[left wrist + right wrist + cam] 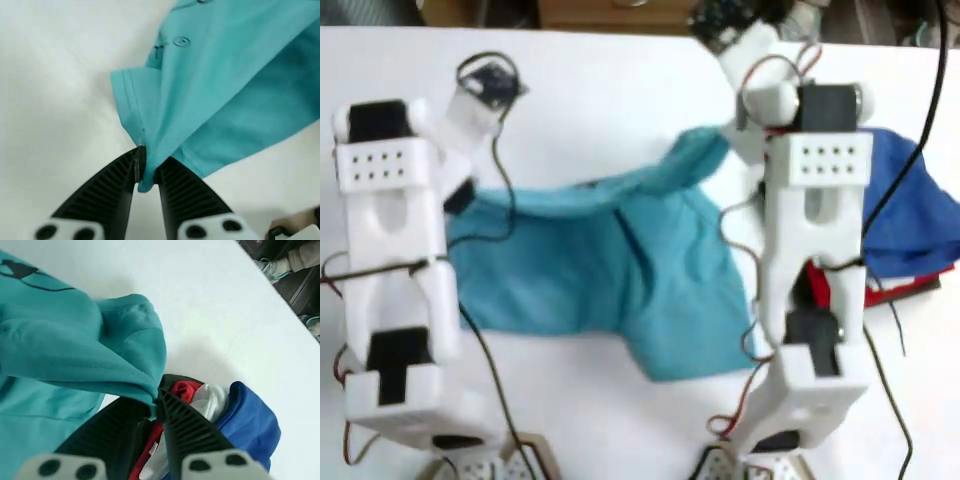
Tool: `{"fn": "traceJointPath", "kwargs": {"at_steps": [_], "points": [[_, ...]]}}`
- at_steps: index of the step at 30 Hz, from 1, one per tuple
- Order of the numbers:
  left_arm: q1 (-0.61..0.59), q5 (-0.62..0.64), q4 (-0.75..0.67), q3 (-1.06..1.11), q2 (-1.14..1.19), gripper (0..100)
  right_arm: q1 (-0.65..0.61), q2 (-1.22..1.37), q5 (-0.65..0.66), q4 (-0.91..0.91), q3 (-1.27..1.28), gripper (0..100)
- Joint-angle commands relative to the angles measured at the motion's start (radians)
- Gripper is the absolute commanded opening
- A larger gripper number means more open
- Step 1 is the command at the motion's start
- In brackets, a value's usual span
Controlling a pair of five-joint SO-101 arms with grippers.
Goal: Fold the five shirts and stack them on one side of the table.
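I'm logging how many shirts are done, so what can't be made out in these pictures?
1. Pile count: in the high view the right arm covers the pile under the blue shirt; just a strip of red shirt shows.
2. Right wrist view: the right gripper, shut on the teal shirt, hides most of the red shirt and a white garment.
3. The teal shirt's dark print: cut off by that view's edge.

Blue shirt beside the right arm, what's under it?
Under the blue shirt, an edge of red fabric and some white cloth show; whatever lies deeper is covered.
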Motion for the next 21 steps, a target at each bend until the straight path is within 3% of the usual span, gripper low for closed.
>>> {"fn": "traceJointPath", "kwargs": {"at_steps": [1,13,21], "points": [[0.000,-0.023,0.015,0.073,-0.077,2,-0.012,-0.163,0.006,-0.007,0.178,2.0],[-0.028,-0.068,-0.112,0.605,-0.516,2,-0.025,-0.687,0.040,-0.246,0.934,2.0],[-0.060,-0.074,-0.158,0.791,-0.623,2,-0.024,-0.972,0.051,-0.249,1.221,2.0]]}}
